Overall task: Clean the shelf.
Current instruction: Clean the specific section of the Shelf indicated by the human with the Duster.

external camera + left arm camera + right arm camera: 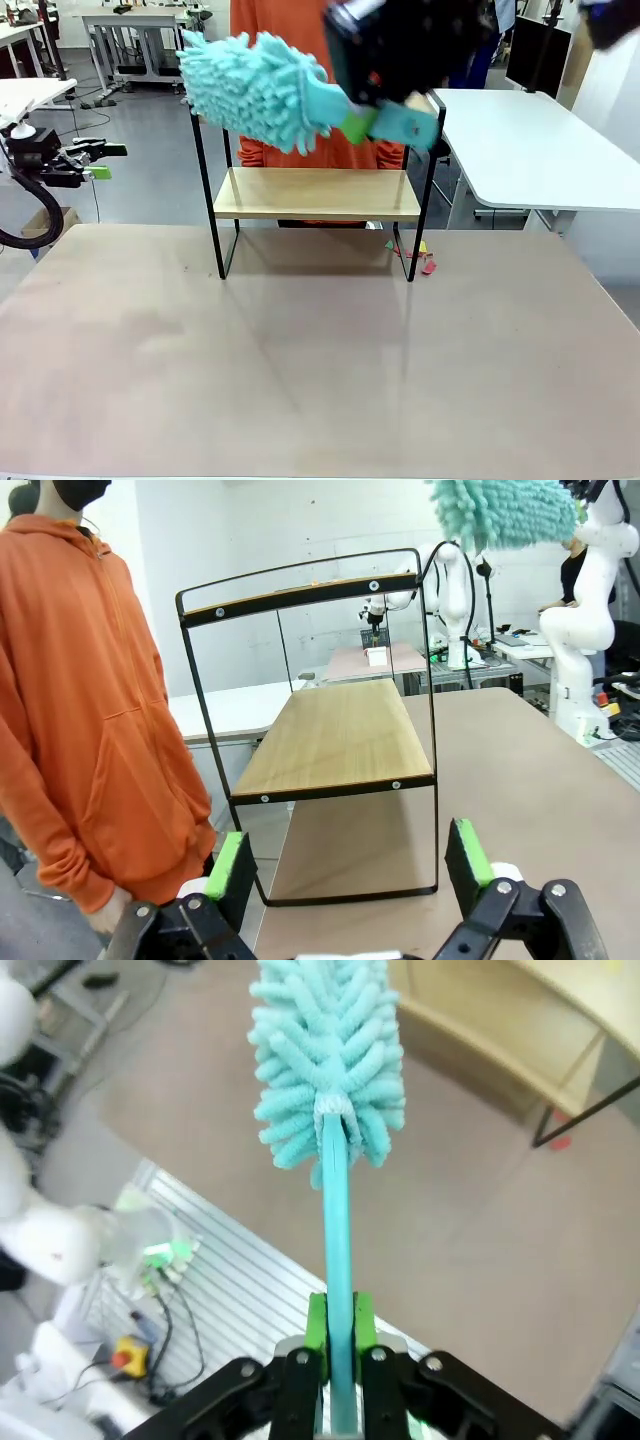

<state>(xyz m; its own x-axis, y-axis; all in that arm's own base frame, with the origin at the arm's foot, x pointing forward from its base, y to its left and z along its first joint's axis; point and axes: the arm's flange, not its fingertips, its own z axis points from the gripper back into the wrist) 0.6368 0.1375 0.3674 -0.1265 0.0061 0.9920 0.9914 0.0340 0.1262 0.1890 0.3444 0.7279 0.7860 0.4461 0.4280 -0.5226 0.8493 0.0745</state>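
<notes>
Small two-tier shelf of light wooden boards in a black wire frame (316, 192) stands upright at the far middle of the tan surface (320, 360). In the front view its top board is mostly hidden behind a teal fluffy microfibre duster (255, 88) and my blurred right arm, so I can't tell if the duster touches it. My right jaws are clamped on the duster's flat teal handle (338, 1230), whose end sticks out past them. My left jaws are wide apart and empty, off the shelf's left side. A person in an orange hoodie (90, 700) stands behind the shelf. There are small coloured bits (420, 255) by its right leg, unclear what.
</notes>
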